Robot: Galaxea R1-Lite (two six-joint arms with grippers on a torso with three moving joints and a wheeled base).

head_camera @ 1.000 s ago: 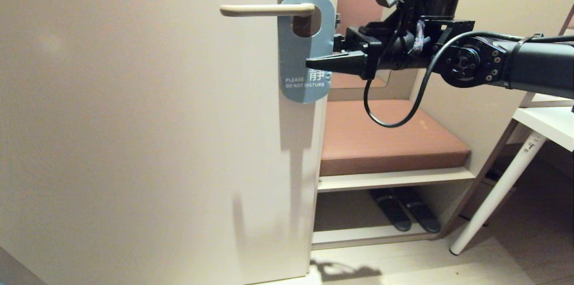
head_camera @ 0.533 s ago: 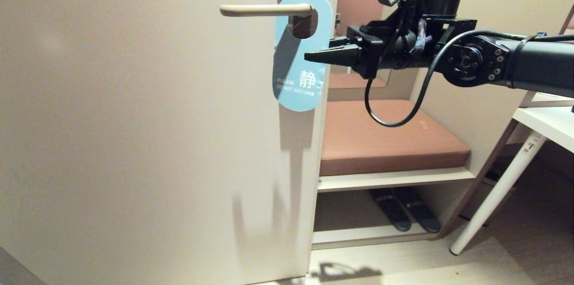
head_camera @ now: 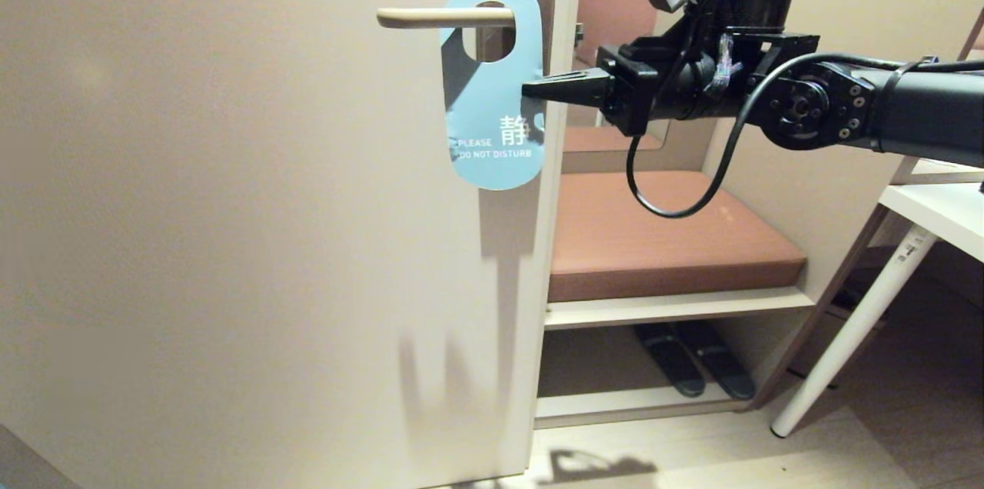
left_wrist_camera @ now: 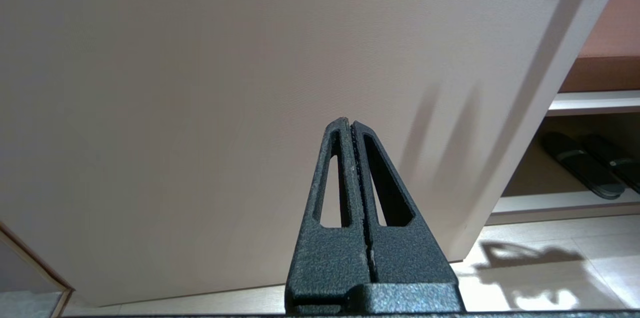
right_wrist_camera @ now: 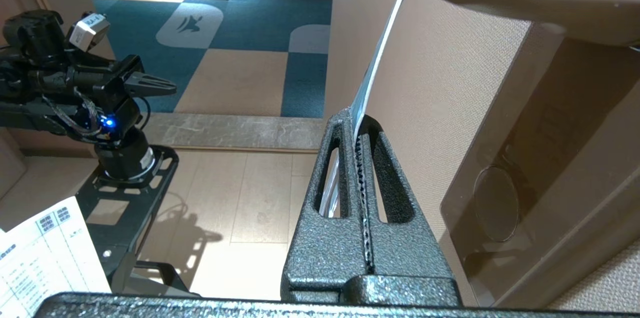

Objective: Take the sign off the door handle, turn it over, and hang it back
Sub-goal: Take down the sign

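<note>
- Your landmark is the slim cream-beige lever door handle [head_camera: 446,17], which lies level across the beige door panel [head_camera: 231,204].
- The flat blue card sign [head_camera: 492,89] with rounded ends hangs from that handle; you can see the lever passing through the sign's round hole, with the white "PLEASE DO NOT DISTURB" lettering facing you below the handle.
- The sign sits partway along the lever, its upper end just above the handle and its lower end well beneath it, tilted a little off the door.
- Your right gripper [head_camera: 530,88] reaches in level from the side of the handle's pivot end and pinches the sign's edge below the handle; in the right wrist view the black textured fingers [right_wrist_camera: 345,168] are pressed together on the thin card [right_wrist_camera: 380,53], seen edge-on.
- Your left gripper [left_wrist_camera: 349,124] hangs well below the handle, facing the lower door panel, its fingers pressed together on nothing.
- Beyond the door's edge, lower than the handle, you have a brown cushioned bench [head_camera: 661,243] with a pair of dark slippers [head_camera: 696,370] on the shelf beneath it.
- A white table leg [head_camera: 853,335] stands farther out past the bench.
</note>
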